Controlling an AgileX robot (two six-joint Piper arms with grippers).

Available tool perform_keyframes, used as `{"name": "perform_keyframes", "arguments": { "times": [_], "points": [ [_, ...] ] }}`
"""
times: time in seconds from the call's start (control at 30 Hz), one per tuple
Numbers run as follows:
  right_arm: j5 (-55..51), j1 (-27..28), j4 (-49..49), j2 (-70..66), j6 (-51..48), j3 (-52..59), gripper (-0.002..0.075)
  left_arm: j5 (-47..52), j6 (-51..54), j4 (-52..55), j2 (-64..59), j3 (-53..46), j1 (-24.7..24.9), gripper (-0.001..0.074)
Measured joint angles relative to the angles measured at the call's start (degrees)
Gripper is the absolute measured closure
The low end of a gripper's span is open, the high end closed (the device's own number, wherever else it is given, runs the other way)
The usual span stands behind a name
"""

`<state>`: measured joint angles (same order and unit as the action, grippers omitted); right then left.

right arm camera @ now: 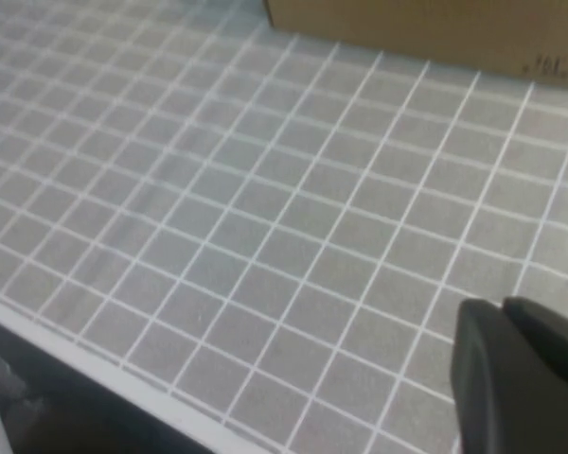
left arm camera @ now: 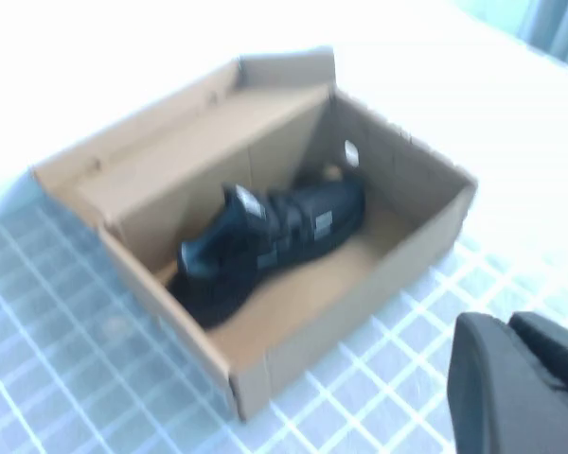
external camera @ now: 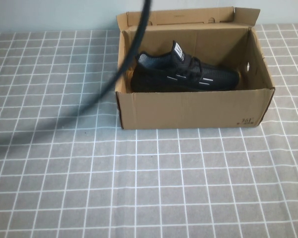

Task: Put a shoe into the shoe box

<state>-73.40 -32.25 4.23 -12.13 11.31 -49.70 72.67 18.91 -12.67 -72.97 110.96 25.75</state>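
The black knit shoe (external camera: pixel 186 74) lies on its sole inside the brown cardboard shoe box (external camera: pixel 193 109), toe to the right, white tongue tag up. Neither gripper shows in the high view. In the left wrist view the shoe (left arm camera: pixel 275 236) rests in the open box (left arm camera: pixel 360 312); my left gripper (left arm camera: pixel 507 327) hangs above the table beside the box, shut and empty. In the right wrist view my right gripper (right arm camera: pixel 500 308) is shut and empty over the checked cloth, well short of the box's front wall (right arm camera: pixel 426 24).
A black cable (external camera: pixel 124 64) runs across the high view from the box's back left corner down to the left. The grey checked tablecloth (external camera: pixel 154 183) covers the table. The table's near edge (right arm camera: pixel 95 359) shows in the right wrist view.
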Motion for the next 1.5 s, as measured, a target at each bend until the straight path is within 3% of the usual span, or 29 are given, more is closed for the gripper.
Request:
{"name": "perform_keyframes", "arguments": {
  "times": [0.2, 0.53, 0.77, 0.97, 1.2, 1.5],
  "points": [
    [11.55, 0.00, 4.64, 0.13, -5.49, 9.35, 0.0742, -14.19, 0.97, 0.24, 18.39, -28.35, 0.00, 0.0736],
    [35.28, 0.00, 13.36, 0.13, -12.13, 22.77, 0.0742, -50.21, 3.83, -1.30, 53.16, -78.68, 0.00, 0.0736],
    [38.76, 0.00, 14.38, 0.13, -13.21, 23.75, 0.0742, -64.89, 3.92, -1.53, 66.44, -100.28, 0.00, 0.0736],
    [38.85, 0.00, 14.85, 0.13, -13.08, 23.75, 0.0742, -67.64, 3.92, -1.65, 67.59, -111.62, 0.00, 0.0736],
    [38.85, 0.00, 14.99, 0.13, -13.08, 23.75, 0.0742, -60.57, 3.92, -1.11, 67.59, -112.42, 0.00, 0.0736],
    [38.85, 0.00, 14.99, 0.13, -12.99, 23.75, 0.0742, -59.57, 3.92, -1.11, 67.59, -112.42, 0.00, 0.0736]
  ]
}}
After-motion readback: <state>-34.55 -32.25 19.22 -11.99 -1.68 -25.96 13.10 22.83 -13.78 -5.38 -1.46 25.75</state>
